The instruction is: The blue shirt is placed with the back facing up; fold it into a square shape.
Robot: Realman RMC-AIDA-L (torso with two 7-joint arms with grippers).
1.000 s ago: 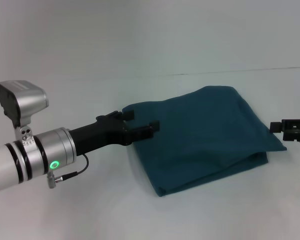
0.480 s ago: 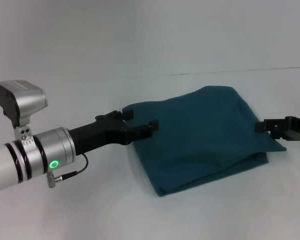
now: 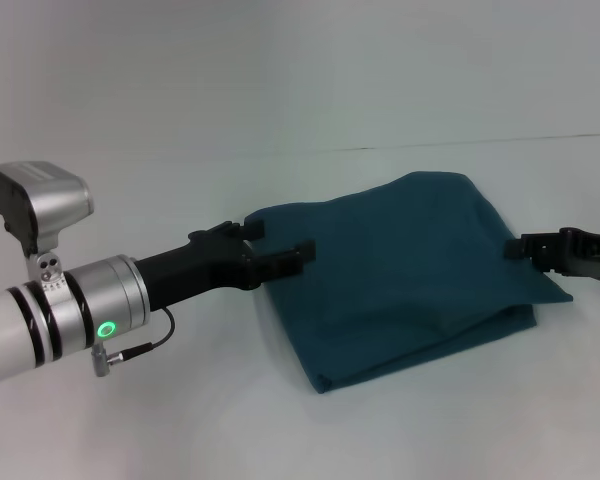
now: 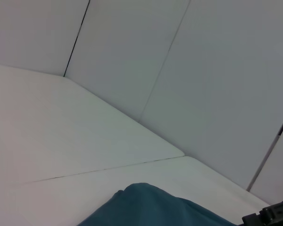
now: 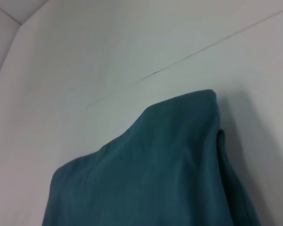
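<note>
White table (image 3: 130, 420) w/ one blue shirt (image 3: 400, 270) (folded), two grippers: left gripper (image 3: 278, 250), right gripper (image 3: 525, 246).

A plain white table (image 3: 180, 420) carries the work, with a thin dark seam (image 3: 460, 143) running across its far part and pale wall panels behind. The blue shirt (image 3: 400, 270) lies directly on it right of centre, folded into a layered, roughly four-sided bundle, plain side up, its near edge showing stacked layers.
</note>
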